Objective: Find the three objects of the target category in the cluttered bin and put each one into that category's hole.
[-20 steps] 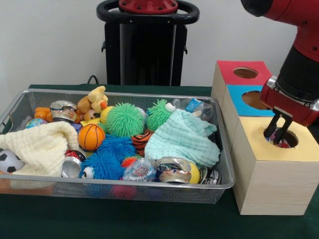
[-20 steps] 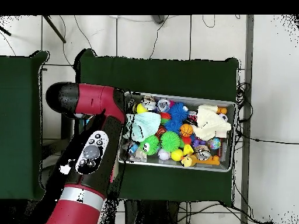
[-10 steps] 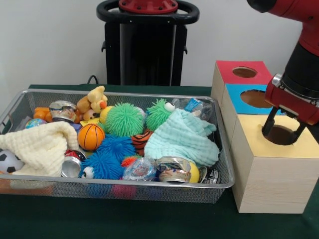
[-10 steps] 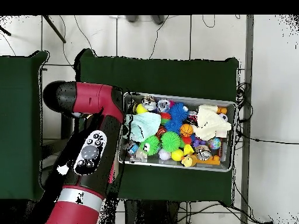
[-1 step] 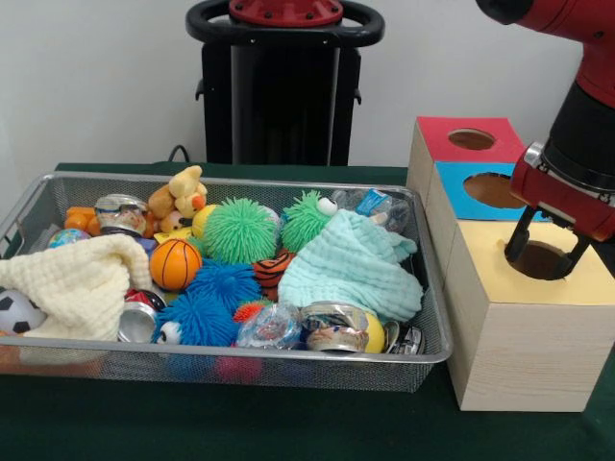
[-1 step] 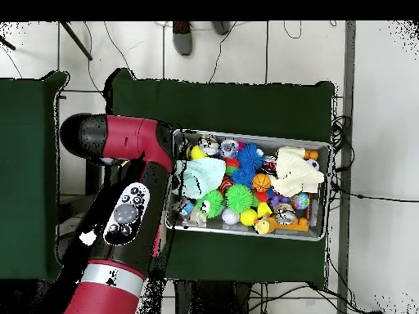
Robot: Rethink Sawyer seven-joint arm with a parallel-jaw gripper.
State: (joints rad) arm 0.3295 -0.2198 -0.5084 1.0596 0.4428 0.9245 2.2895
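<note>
My gripper hangs open and empty just above the round hole in the yellow-topped wooden box, at the right in the front view. The wire mesh bin to its left holds a clutter of toys. Crushed cans lie at the bin's front and back left. A mint cloth and a cream cloth cover part of the pile. In the overhead view the red arm hides the gripper and the boxes beside the bin.
A blue-topped box and a red-topped box, each with a hole, stand behind the yellow one. The bin also holds a small basketball, green and blue fuzzy balls and a plush duck. A person's foot shows at the overhead view's top.
A second ago the gripper's fingers were close together in the yellow box's hole around a small colourful thing. It has since opened, and that thing is gone from sight.
</note>
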